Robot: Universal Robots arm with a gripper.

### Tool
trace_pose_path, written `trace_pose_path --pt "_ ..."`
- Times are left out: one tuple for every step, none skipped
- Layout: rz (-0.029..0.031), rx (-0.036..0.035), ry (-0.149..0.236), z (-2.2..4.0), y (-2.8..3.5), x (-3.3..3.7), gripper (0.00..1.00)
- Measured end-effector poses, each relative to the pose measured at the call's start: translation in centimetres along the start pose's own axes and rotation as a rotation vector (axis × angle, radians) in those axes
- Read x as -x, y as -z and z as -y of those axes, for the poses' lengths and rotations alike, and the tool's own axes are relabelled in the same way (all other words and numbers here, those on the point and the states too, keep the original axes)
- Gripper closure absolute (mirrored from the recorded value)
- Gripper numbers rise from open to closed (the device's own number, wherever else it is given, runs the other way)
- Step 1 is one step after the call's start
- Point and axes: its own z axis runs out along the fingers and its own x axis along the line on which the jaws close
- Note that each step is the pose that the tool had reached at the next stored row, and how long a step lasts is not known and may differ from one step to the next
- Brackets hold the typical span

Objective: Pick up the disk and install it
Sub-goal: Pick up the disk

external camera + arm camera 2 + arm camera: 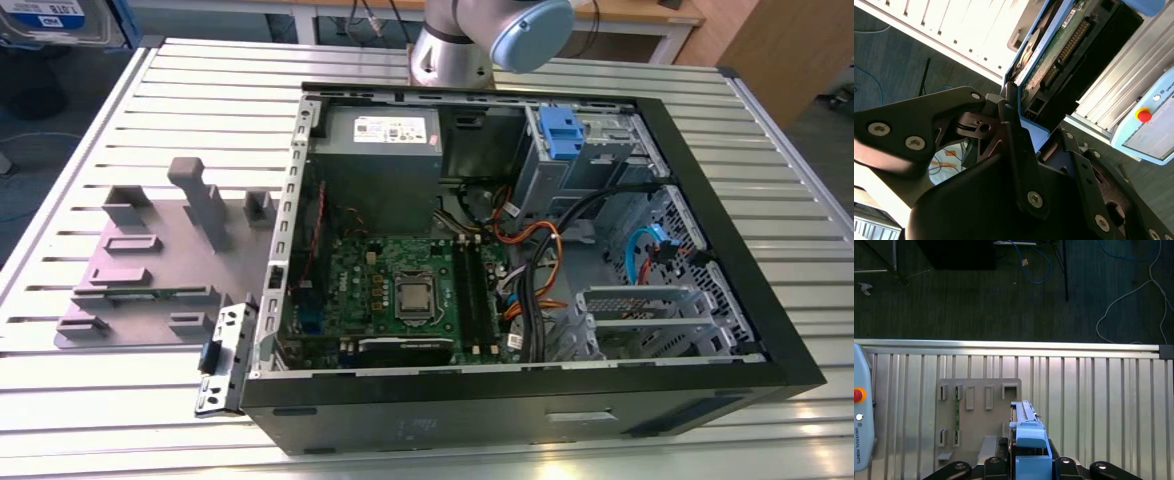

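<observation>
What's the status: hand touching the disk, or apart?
Touching. The second wrist view shows the hand clamped on the disk, gripping its blue carrier edge with no gap.

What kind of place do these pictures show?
Probably a robotics lab or test workshop: an open black desktop computer case lies on a ribbed aluminium table beside a grey fixture plate, and a pale blue teach pendant with a red button lies nearby.

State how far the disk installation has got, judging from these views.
Done: the disk is picked up, clamped in the gripper. In hand: it hangs above the table, over the grey fixture. Left: installing it; it is not yet in the open computer case.
</observation>
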Motion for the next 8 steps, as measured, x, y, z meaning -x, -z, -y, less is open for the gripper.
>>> trace_pose_path --pt "0.0000 -0.0001 0.000 0.00 0.04 0.00 0.63" --pt "-0.0001 -0.0001 0.000 0.00 0.09 0.01 0.63" --pt "-0.0002 -0.0001 0.000 -0.01 0.13 0.01 0.63" --pt "-0.0003 -0.0001 0.000 -0.01 0.18 0.01 0.63" --pt "-0.0003 -0.0001 0.000 -0.01 0.22 0.01 0.63" --pt "-0.0004 -0.0001 0.000 -0.01 0.26 0.01 0.63" --pt "-0.0004 -0.0001 0.000 -0.01 0.31 0.01 0.63" --pt "-0.0005 0.0000 0.000 -0.02 0.35 0.01 0.63"
